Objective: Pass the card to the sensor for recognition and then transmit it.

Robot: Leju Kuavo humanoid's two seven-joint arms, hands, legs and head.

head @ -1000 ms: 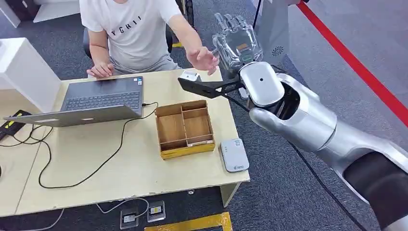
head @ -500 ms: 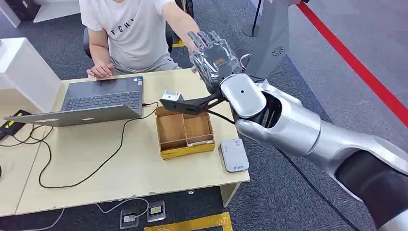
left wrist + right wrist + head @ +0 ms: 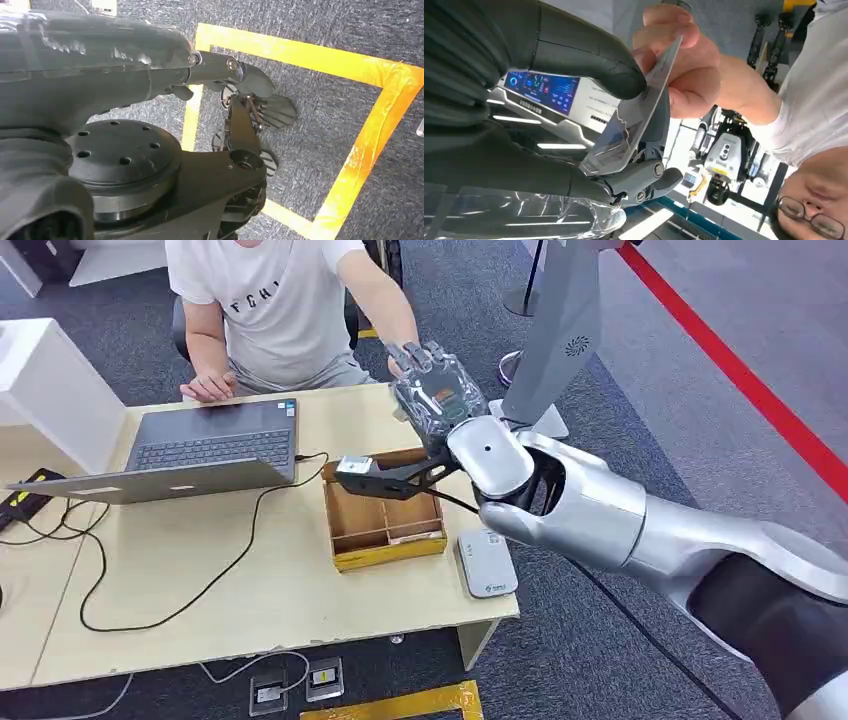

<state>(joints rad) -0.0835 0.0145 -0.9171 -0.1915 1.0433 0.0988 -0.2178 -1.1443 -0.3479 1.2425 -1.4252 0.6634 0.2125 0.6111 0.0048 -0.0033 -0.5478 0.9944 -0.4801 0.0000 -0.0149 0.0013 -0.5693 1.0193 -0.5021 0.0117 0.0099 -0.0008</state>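
My right hand [image 3: 436, 392] is raised over the table's far edge, in front of the seated person. In the right wrist view that hand [image 3: 524, 100] pinches a pale, glossy card [image 3: 634, 125] between thumb and fingers. The person's hand [image 3: 689, 75] grips the same card at its outer end, and reaches my hand in the head view [image 3: 404, 352]. The white card sensor [image 3: 487, 562] lies flat at the table's near right corner, well below my hand. My left hand [image 3: 150, 65] hangs over the floor with its fingers stretched out and nothing in it.
A wooden box with compartments [image 3: 384, 508] stands beside the sensor, under my right wrist. An open laptop [image 3: 205, 450] with trailing black cables sits on the left of the wooden table [image 3: 250, 590]. Yellow tape [image 3: 370, 130] marks the grey carpet.
My right hand has swung left and down, from beyond the table's right side to the person's outstretched hand, which now holds the card together with mine.
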